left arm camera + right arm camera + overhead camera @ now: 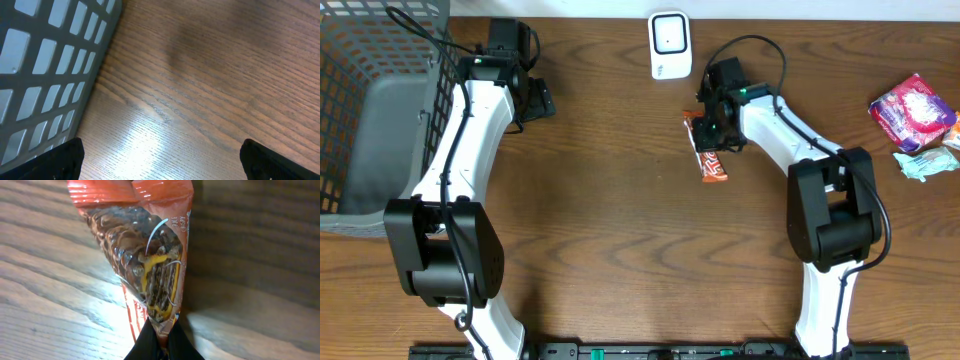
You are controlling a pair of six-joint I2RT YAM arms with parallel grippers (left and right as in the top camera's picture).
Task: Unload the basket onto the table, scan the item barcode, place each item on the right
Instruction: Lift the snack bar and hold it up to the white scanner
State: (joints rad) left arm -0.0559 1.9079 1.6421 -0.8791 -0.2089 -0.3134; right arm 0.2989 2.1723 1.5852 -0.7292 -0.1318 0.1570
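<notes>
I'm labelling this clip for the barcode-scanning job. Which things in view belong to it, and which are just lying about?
Part of the job:
- orange snack bar, pinched in the right gripper
- white scanner

Lying about:
- grey basket
- purple snack packet
- pale green wrapper

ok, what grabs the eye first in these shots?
The orange snack bar, pinched near its middle by the shut right hand, near the white scanner at centre. Next, the grey basket at the far left, with the open, empty left hand beside it. A purple packet lies at the far right.
</notes>
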